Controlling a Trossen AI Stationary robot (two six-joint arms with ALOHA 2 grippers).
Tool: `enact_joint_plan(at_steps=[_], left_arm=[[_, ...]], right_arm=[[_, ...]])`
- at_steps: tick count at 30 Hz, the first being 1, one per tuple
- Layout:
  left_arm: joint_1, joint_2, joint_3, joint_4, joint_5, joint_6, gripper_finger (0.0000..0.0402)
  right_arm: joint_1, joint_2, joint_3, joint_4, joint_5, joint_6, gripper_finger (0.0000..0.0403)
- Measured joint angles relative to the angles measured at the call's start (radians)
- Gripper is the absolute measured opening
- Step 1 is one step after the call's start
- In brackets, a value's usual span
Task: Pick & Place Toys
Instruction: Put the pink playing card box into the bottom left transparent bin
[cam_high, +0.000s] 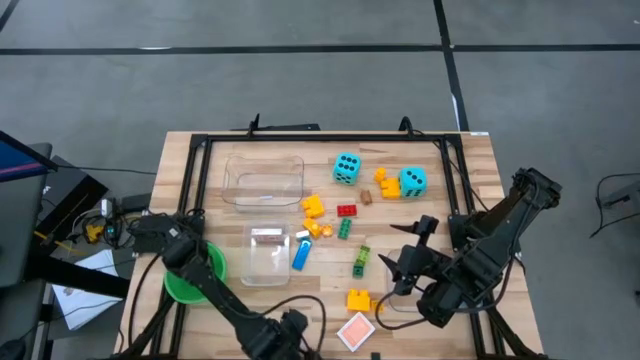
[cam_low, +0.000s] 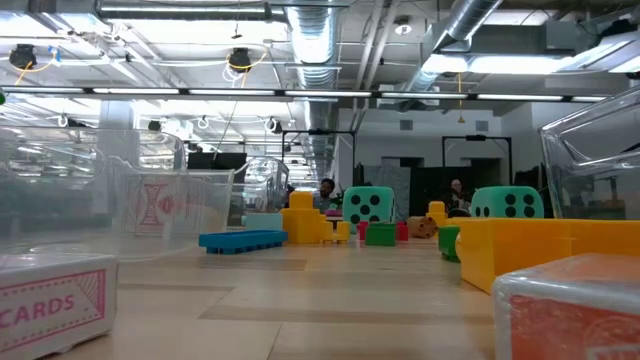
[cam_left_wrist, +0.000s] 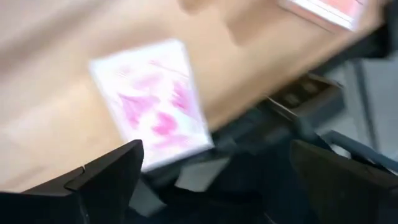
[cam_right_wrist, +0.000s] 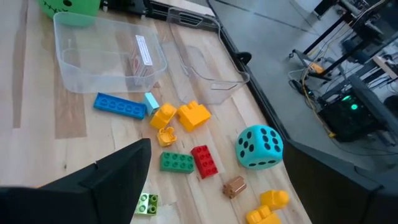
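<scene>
- The word "CARDS" can be read in pink letters on the white card box (cam_low: 50, 300) right at the front of the low view.
- The left gripper (cam_high: 290, 335) is at the near edge of the table (cam_high: 480, 160), just beside the pink card pack (cam_high: 356, 330) that lies flat there.
- Its two fingers (cam_left_wrist: 106, 177) are spread wide apart and hold nothing. The card pack lies on the wood just past them, not between them.
- The right gripper (cam_high: 408, 262) is up above the table, on the other side of the card pack. Its fingers are wide apart too, and it holds nothing.
- One clear bin (cam_high: 272, 253) sits on the far side of the card pack. A card box (cam_right_wrist: 142, 55) is inside it.
- A blue brick (cam_high: 301, 255) lies just beside that bin.
- A yellow brick (cam_high: 359, 299) lies near the card pack.
- Two blue-green dice (cam_high: 346, 167) with black dots sit far from the card pack, near the back of the table.
- Red (cam_high: 346, 210), green (cam_high: 344, 229) and orange (cam_high: 313, 206) bricks lie between the dice and the card pack.
- A second clear bin (cam_high: 262, 180) is at the back, and a green cup (cam_high: 188, 275) stands beside the first bin.
</scene>
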Motion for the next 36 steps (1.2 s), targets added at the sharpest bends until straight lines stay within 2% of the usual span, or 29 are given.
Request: enact_joint_plan(at_steps=[5,10,15,23,28,36], left_arm=[[0.016,0.000,-0.036,-0.103,-0.001,-0.015,0.0400],[0.017,0.002,-0.157,0.051,0.037,-0.017,0.0400],[0.016,-0.003,-0.206,0.154,0.041,-0.030,0.0400],[0.016,-0.006,-0.253,0.170,0.055,-0.036,0.0400],[0.016,-0.003,-0.301,0.187,0.097,-0.035,0.0400],[0.016,-0.006,-0.311,0.184,0.105,-0.010,0.0393]], right_arm=[[-0.004,0.000,0.006,0.002,0.012,-0.019,0.0356],[-0.003,0.000,0.006,0.001,0.022,-0.021,0.0356],[-0.001,0.000,0.006,0.001,0.022,-0.021,0.0356],[0.000,0.000,0.006,0.001,0.022,-0.021,0.0356],[0.000,0.000,0.006,-0.007,0.022,-0.021,0.0356],[0.000,0.000,0.006,-0.007,0.022,-0.021,0.0356]])
